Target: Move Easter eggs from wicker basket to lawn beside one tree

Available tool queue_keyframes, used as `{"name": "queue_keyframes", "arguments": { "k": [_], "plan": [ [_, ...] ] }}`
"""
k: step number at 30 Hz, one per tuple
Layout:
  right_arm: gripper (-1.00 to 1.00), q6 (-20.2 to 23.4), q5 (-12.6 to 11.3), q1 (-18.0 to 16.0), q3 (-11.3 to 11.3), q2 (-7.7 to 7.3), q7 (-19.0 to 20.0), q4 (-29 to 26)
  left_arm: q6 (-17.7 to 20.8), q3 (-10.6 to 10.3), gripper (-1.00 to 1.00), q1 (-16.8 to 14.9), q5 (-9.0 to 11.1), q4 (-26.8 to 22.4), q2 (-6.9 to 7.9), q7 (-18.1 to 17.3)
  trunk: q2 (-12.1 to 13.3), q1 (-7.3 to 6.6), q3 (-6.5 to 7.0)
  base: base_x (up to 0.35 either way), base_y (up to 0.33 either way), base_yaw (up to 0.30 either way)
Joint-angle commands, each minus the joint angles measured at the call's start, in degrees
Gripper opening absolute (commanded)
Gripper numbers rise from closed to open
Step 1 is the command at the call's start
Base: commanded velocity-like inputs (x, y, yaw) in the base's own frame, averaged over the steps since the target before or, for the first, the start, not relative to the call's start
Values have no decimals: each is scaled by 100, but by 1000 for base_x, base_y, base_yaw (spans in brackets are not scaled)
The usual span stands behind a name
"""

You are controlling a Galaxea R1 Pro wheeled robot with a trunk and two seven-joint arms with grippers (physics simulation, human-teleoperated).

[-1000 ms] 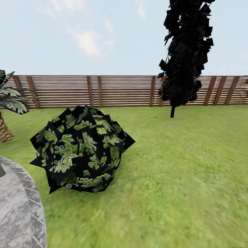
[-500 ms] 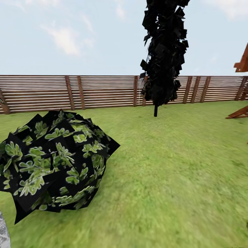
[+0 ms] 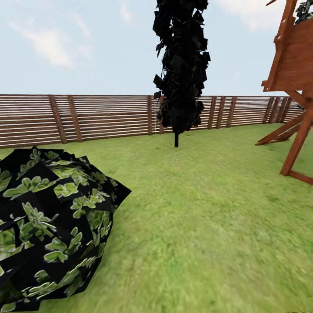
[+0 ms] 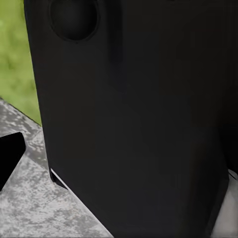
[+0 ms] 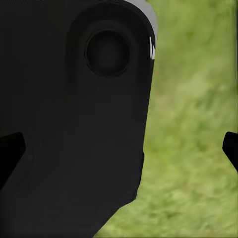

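Jaws first: in the right wrist view two dark fingertips [image 5: 10, 156] sit at opposite edges of the picture, well apart, with nothing between them but a smooth, matte black body with a round recess [image 5: 74, 124] and blurred grass; the right gripper [image 5: 119, 153] is spread wide and empty. In the left wrist view one dark fingertip [image 4: 9, 156] shows over a mottled grey, stone-like surface [image 4: 34, 198], beside a similar flat black panel [image 4: 134, 119]; I cannot tell how far that gripper stands apart. Both wrist cameras sit close against these black bodies. Outward, the head view looks across the lawn [image 3: 208, 226], bright mottled green, flat. A round shrub [image 3: 48, 226] of blocky black facets printed with green leaves sits at its near left edge. A dark narrow conifer [image 3: 180, 65] stands toward the far edge before a brown slatted wooden fence [image 3: 95, 117]. A reddish timber frame [image 3: 291, 87] rises at the right edge.
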Motion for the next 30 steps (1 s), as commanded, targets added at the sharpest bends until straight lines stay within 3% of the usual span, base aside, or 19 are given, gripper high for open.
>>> {"name": "queue_keyframes", "arguments": {
  "k": [1, 19, 24, 30],
  "plan": [
    [100, -2, 43, -8, 2, -1, 1, 13, -3, -2, 100, 3, -6, -11, -2, 8, -2, 3, -4, 329, 0, -300],
    [100, -2, 44, -8, 2, -1, 1, 13, -3, -2, 100, 3, -5, -16, -9, 8, -2, 3, -4, 329, 0, -291],
    [100, -3, 35, -8, -5, -7, -3, 6, -9, -7, 100, 4, -6, -11, -3, 8, -2, 3, -4, 282, 0, -65],
    [100, -2, 35, -8, -5, -9, -8, 4, -25, -18, 100, 2, -8, -11, 6, 7, -2, 3, -4, 32, 0, -2]
  ]
}}
